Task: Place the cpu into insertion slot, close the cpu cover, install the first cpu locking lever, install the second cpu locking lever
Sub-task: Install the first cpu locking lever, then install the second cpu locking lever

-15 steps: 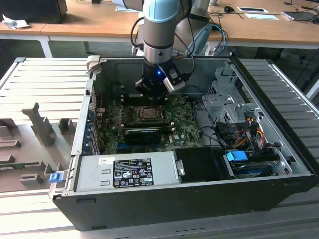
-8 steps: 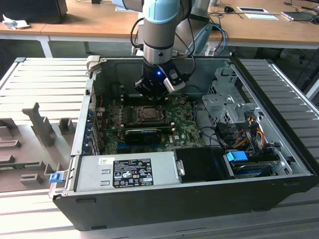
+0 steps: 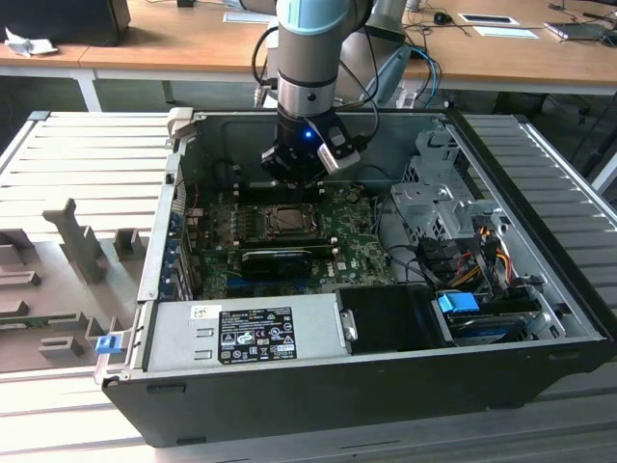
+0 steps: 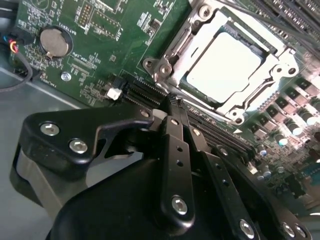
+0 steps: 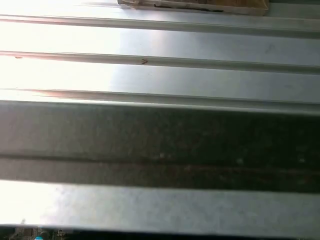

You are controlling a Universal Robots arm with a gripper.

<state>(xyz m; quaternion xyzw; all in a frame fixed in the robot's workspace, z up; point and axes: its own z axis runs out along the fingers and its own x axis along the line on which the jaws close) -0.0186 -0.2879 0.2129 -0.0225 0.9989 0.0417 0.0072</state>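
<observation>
The gripper point(image 4: 172, 102) hangs at centre frame in the second wrist view with its fingers drawn together and holding nothing. At upper right of that view the cpu point(image 4: 225, 62) sits in the socket with the cpu cover point(image 4: 272, 75) lying closed around it. Judged from this, the locking-lever step is in hand; it calls for a fingertip set against a lever beside the socket.

Green motherboard point(image 4: 100, 45), shiny silver-grey cpu cover point(image 4: 280, 65) around a bright silver cpu point(image 4: 225, 60), black hand point(image 4: 175, 150), blue drive tab point(image 3: 458, 302).
</observation>
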